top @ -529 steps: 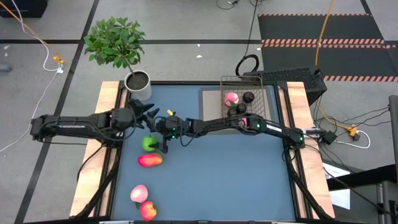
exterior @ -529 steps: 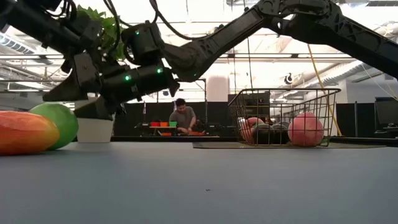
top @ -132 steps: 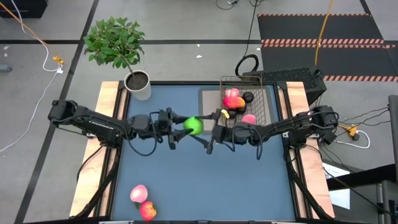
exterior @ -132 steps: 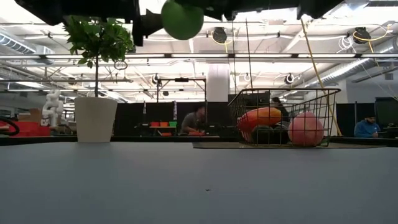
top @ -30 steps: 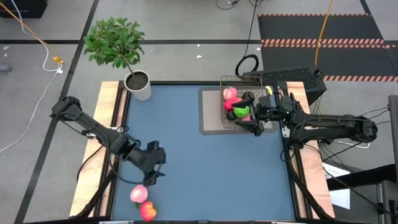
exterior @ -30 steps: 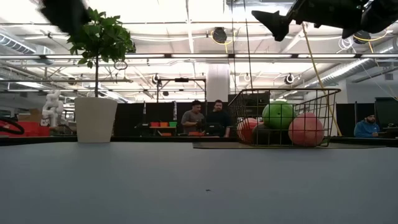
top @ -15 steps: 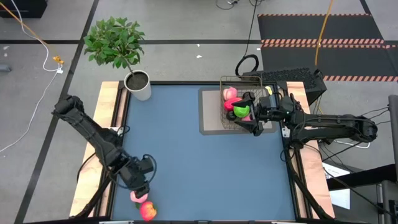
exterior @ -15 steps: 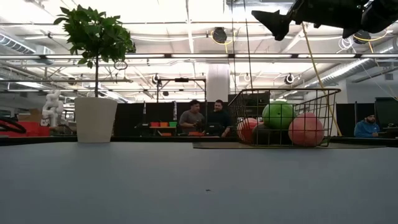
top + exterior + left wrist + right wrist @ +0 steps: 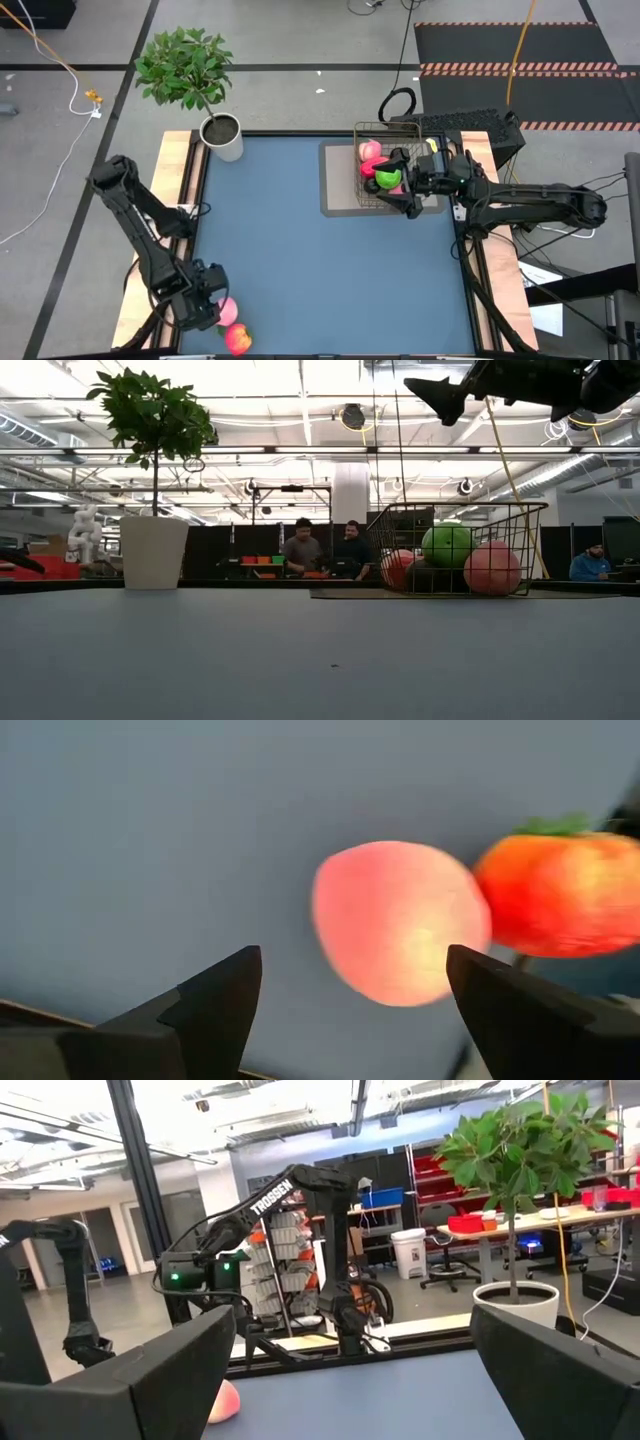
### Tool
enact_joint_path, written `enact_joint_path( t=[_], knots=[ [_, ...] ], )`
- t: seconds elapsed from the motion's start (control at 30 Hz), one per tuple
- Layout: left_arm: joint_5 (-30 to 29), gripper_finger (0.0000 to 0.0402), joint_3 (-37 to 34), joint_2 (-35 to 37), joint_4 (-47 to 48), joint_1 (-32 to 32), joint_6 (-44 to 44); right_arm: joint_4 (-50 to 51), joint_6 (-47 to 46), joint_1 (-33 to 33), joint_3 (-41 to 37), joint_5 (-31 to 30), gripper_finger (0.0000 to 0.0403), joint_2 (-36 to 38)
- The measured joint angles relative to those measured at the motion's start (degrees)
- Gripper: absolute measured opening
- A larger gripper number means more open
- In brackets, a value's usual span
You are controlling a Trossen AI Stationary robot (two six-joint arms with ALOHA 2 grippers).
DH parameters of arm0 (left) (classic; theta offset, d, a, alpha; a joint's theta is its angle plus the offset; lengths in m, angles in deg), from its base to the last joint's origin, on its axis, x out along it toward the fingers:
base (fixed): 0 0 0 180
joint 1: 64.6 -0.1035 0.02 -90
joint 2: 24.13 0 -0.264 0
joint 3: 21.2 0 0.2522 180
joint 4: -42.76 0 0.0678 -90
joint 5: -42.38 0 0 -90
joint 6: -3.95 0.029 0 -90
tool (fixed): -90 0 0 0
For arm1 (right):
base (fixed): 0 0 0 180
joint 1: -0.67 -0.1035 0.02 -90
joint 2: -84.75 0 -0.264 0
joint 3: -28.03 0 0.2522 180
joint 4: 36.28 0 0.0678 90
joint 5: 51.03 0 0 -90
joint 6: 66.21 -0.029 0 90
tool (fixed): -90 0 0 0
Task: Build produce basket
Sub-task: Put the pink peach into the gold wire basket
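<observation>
Blue surface (image 9: pixel 330 260) before us: basket (image 9: pixel 392 172) at far right, green apple (image 9: pixel 386 178) and pink peach (image 9: pixel 370 151) inside. We see left hand (image 9: pixel 212 308) spread at near left beside peach (image 9: pixel 400 922) and red-orange piece (image 9: pixel 565 892). Right hand (image 9: pixel 405 183) spread above basket.

Wire-mesh basket (image 9: pixel 385 170) upright at upper right of the high view, on a grey mat at the table's far right; thin dark wire, see-through sides. Inside it: green apple (image 9: pixel 386 179) on top near the middle, pink peach (image 9: pixel 371 151) at the far side, a red-orange piece (image 9: pixel 368 167) between them. In the low view the basket (image 9: pixel 458 548) sits right of centre, showing the green apple (image 9: pixel 446 545), a pink peach (image 9: pixel 491 569) in front right, a reddish piece (image 9: pixel 398 568) at left. Two pieces lie loose at lower left of the high view, touching: pink peach (image 9: pixel 228 310), red-orange piece (image 9: pixel 238 339) just below it. In the left wrist view the peach (image 9: pixel 400 922) is round and blurred, and the red-orange piece (image 9: pixel 560 892) has a green top.
</observation>
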Motion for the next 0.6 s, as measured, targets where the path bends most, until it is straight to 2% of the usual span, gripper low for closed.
enact_joint_path(
  t=[0.17,0.27,0.37,0.6],
  knots=[
    [0.00,0.0317,-0.54,-2.09,-0.66,0.79,2.43,0.01,0.00,0.00,0.00,-0.15,0.0400,-1.49],
    [-0.22,0.0321,-0.54,-2.19,-0.85,0.90,4.53,0.02,0.18,0.00,0.00,-2.81,0.0400,-2.90],
    [-1.87,0.0328,-0.54,-2.19,-0.84,0.90,6.04,0.07,1.11,0.02,0.00,-5.79,0.0400,-4.69],
    [-5.91,0.0342,-0.54,-2.23,-0.57,0.85,7.30,-1.84,1.19,0.00,0.02,-5.69,0.0400,-7.22]
  ],
)
